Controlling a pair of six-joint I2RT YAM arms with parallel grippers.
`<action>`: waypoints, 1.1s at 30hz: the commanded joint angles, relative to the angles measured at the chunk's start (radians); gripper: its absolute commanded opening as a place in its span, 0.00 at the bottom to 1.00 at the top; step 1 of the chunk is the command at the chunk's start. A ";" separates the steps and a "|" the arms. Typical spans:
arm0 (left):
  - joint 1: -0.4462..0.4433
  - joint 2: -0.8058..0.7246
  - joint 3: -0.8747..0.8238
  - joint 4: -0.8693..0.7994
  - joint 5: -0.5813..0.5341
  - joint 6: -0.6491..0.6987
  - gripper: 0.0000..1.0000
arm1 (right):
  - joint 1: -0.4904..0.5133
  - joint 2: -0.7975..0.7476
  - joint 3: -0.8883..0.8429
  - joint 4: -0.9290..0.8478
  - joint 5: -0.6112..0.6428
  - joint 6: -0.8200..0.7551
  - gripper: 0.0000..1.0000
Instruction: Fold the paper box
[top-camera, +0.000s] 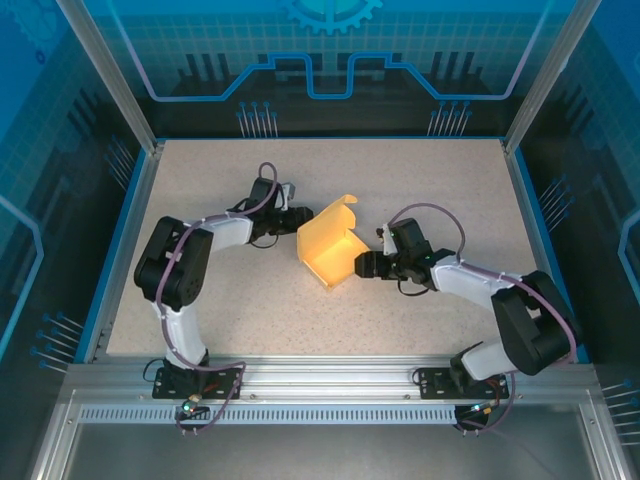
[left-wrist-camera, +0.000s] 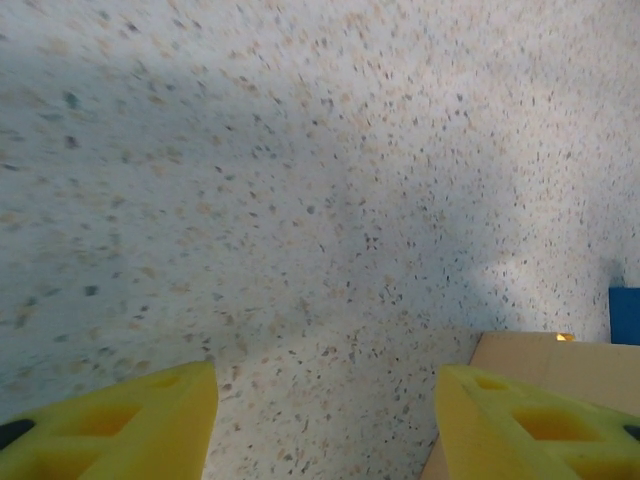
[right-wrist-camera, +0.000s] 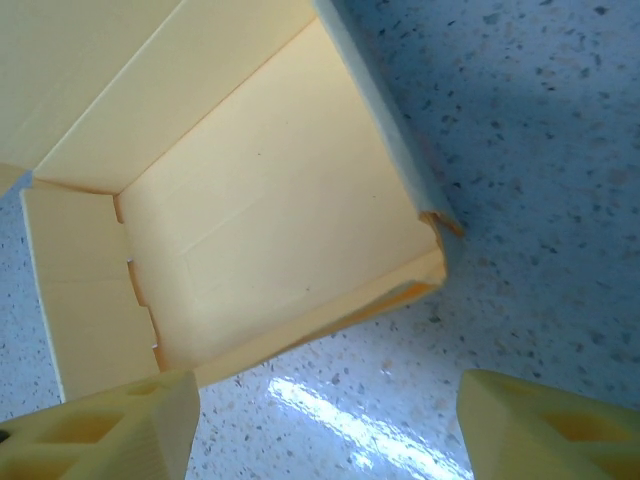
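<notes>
The paper box (top-camera: 328, 252) sits in the middle of the speckled table (top-camera: 250, 300), half formed and lying open, its walls up and one flap standing at its far side. The left gripper (top-camera: 296, 222) is right at the box's left edge, and from above it is too close to say whether they touch. Its wrist camera shows the two yellow fingers (left-wrist-camera: 140, 420) spread well apart with bare tabletop between them and nothing in the claw. A corner of box card (left-wrist-camera: 545, 360) lies just beside the right-hand finger, with a small blue shape (left-wrist-camera: 625, 315) beyond that card. Over on the box's right side, the right gripper (top-camera: 362, 266) is in close against the lower wall. On its own camera the fingers (right-wrist-camera: 100, 430) stand wide, gripping nothing, and the box's open mouth faces them. The pale inside and creased walls are plain to see, one front corner a little crumpled.
</notes>
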 joint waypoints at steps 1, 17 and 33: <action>-0.023 0.042 0.057 -0.044 0.085 0.011 0.58 | -0.005 0.038 0.011 0.074 -0.038 0.036 0.69; -0.077 0.108 0.085 -0.031 0.142 -0.005 0.48 | -0.030 0.091 0.049 0.122 -0.062 0.047 0.69; -0.090 0.125 0.090 -0.024 0.151 -0.010 0.47 | -0.031 0.114 0.080 0.139 -0.082 0.056 0.68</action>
